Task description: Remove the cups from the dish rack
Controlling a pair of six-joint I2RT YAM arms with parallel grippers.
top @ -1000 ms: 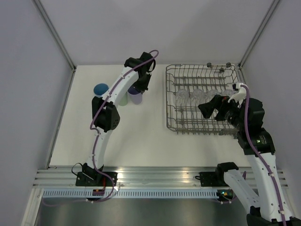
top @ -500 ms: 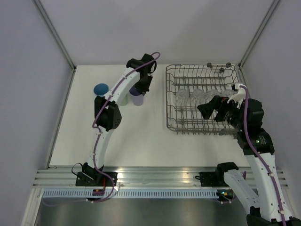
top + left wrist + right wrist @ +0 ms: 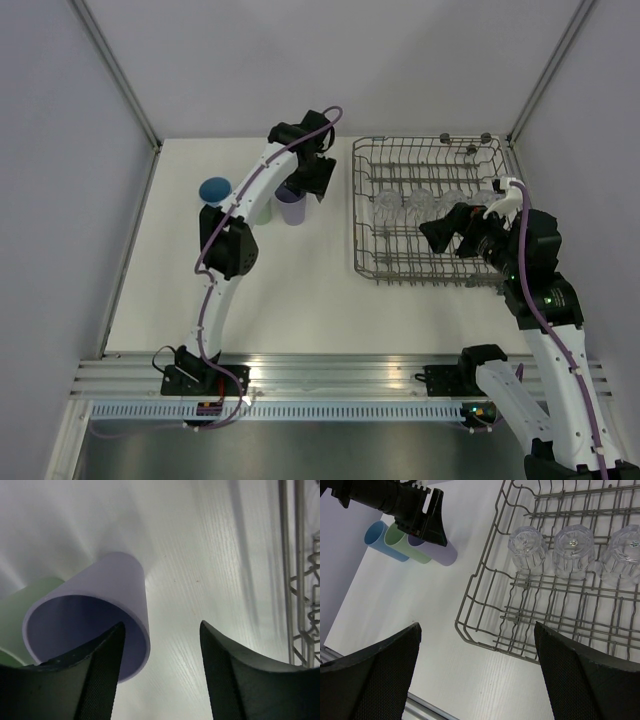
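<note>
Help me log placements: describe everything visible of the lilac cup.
The lilac cup is an opaque, smooth, plastic-looking tumbler, empty, standing upright mouth-up on the white table, apart from the dish rack. The pale green cup stands close beside it. The open left hand hovers above, one finger near its rim; nothing grips it.

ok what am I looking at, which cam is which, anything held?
Two robot arms bolted to a table. The wide picture looks down from above and behind them. The other two come from wrist cameras, so the dark shapes at the bottom are that arm's own fingers. The left gripper hangs open at the lilac cup, which stands on the table by the green cup and blue cup. The right gripper is open over the dish rack, where clear glasses sit. Nothing is held.
</note>
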